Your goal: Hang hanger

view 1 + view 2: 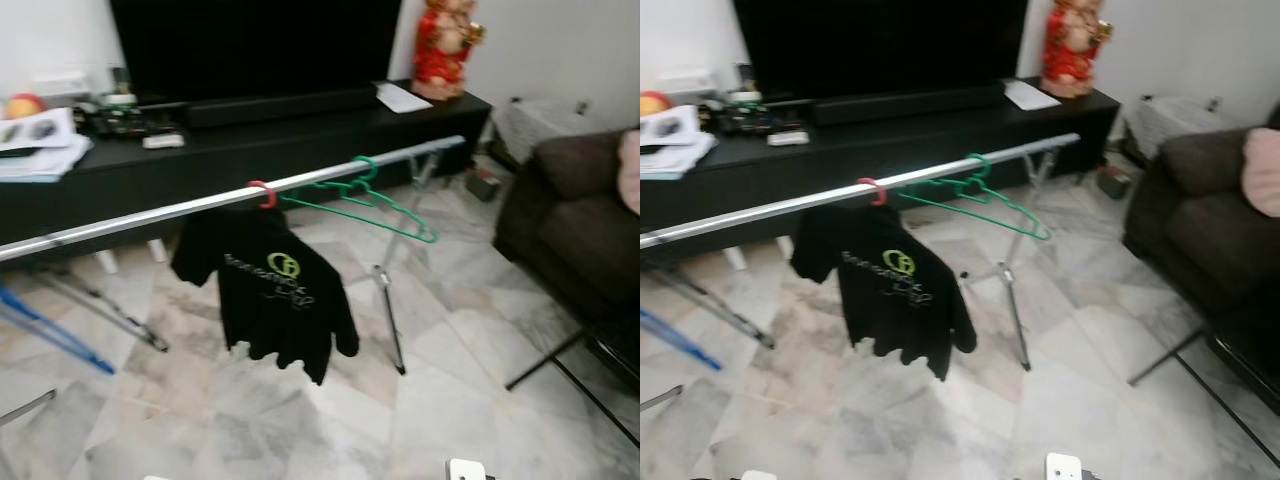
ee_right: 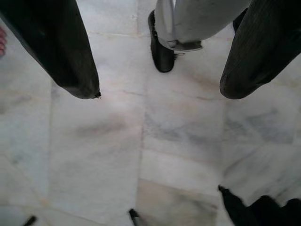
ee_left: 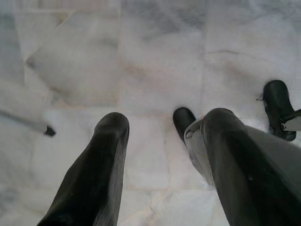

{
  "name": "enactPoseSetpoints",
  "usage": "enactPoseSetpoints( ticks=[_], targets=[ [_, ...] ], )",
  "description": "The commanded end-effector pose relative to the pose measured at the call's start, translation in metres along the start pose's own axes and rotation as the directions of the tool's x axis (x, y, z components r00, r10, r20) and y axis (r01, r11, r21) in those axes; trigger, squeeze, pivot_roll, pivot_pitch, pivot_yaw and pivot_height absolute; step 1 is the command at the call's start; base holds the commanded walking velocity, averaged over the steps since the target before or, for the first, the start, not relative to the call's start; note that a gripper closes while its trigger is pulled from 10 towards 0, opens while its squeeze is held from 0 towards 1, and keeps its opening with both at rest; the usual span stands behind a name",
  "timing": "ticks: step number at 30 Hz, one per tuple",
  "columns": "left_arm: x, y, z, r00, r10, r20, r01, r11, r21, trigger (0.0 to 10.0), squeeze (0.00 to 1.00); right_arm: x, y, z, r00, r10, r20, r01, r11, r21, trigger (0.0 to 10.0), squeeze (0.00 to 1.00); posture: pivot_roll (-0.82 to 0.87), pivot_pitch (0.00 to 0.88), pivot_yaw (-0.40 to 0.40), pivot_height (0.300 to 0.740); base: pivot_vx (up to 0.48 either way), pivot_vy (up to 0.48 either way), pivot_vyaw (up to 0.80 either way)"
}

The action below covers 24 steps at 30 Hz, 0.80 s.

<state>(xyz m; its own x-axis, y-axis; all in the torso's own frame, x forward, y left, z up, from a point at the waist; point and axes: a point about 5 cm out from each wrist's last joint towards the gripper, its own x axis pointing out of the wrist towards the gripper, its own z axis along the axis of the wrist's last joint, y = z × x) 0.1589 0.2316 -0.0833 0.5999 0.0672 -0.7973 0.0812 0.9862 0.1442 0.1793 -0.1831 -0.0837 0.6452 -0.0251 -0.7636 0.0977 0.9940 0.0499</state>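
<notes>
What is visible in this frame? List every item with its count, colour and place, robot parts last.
Rail: one, silver, running across the room on folding legs.
Shirt: one, black with a green logo, hanging from the rail on a red hanger hook.
Empty hangers: green, number unclear, hooked on the rail to the shirt's right.
TV cabinet: one, black, behind the rail, carrying papers and small clutter.
Television: one, black, on the cabinet.
Figurine: one, red, at the cabinet's right end.
Sofa: one, dark brown, at right.
Floor: pale marble tiles.
Left gripper: open, pointing down at the floor.
Right gripper: open, pointing down at the floor.
</notes>
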Motion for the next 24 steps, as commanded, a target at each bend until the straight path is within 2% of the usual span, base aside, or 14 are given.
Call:
enactPoseSetpoints(
  ticks=[1, 16, 22, 24],
  targets=[
    [-0.0019, -0.0009, -0.0091, 0.999, -0.004, -0.036, 0.004, 1.0, -0.006, 10.0, 0.0, -0.0009, -0.0018, -0.0041, 1.0, -0.006, -0.021, 0.006, 1.0, -0.001, 10.0, 0.0, -0.04, 0.071, -0.037, 0.74, 0.0, 0.0, -0.79],
    [-0.0001, -0.0079, -0.0061, 0.999, -0.021, -0.036, 0.021, 1.0, 0.001, 10.0, 0.0, -0.0006, -0.0011, -0.0036, 1.0, -0.011, -0.02, 0.011, 1.0, 0.003, 10.0, 0.0, -0.04, 0.073, -0.035, 0.74, 0.0, 0.0, -0.79],
    [0.0004, -0.0085, -0.0046, 0.999, -0.02, -0.032, 0.021, 0.999, 0.044, 10.0, 0.0, -0.0005, -0.001, -0.0032, 1.0, -0.013, -0.021, 0.013, 1.0, 0.002, 10.0, 0.0, -0.03, 0.076, -0.036, 0.74, 0.0, 0.0, -0.79],
    [0.0001, -0.0077, -0.0052, 0.999, -0.017, -0.034, 0.018, 0.999, 0.033, 10.0, 0.0, -0.0003, -0.001, -0.0029, 1.0, -0.013, -0.021, 0.013, 1.0, 0.0, 10.0, 0.0, -0.03, 0.077, -0.037, 0.74, 0.0, -0.366, -0.78]
  ],
)
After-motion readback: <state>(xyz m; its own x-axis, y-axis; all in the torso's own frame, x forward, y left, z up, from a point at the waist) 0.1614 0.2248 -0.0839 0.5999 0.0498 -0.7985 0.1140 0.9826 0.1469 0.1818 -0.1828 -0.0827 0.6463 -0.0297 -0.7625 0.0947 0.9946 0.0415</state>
